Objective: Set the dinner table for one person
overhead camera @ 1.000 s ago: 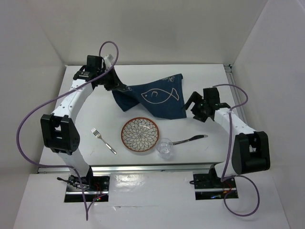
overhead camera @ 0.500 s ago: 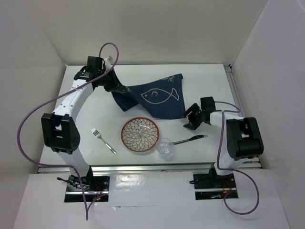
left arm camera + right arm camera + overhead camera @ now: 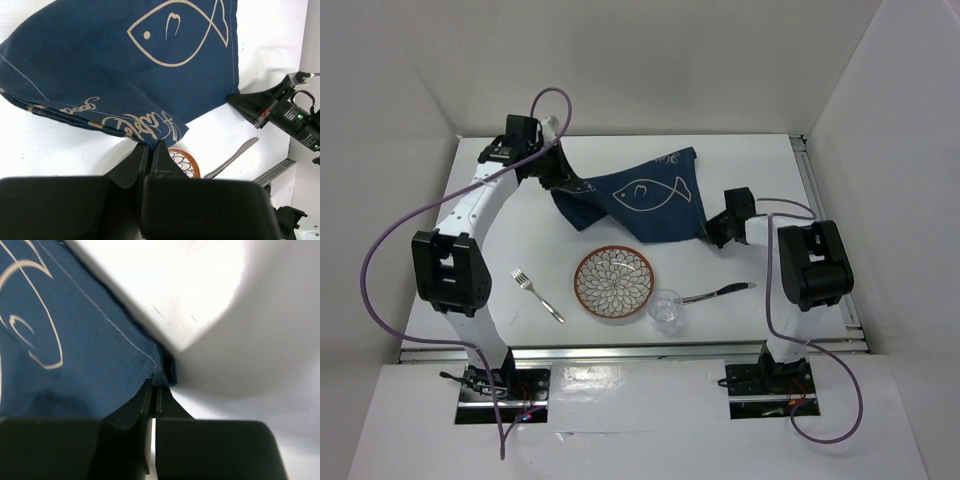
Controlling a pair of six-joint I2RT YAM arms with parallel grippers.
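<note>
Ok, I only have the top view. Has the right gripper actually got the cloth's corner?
Observer: Yes. In the right wrist view the right gripper is shut on the cloth, pinching only the very tip of its stitched corner.
Operator: And the left one?
Observer: The left gripper is shut on the cloth's edge, just below the cursive lettering.
</note>
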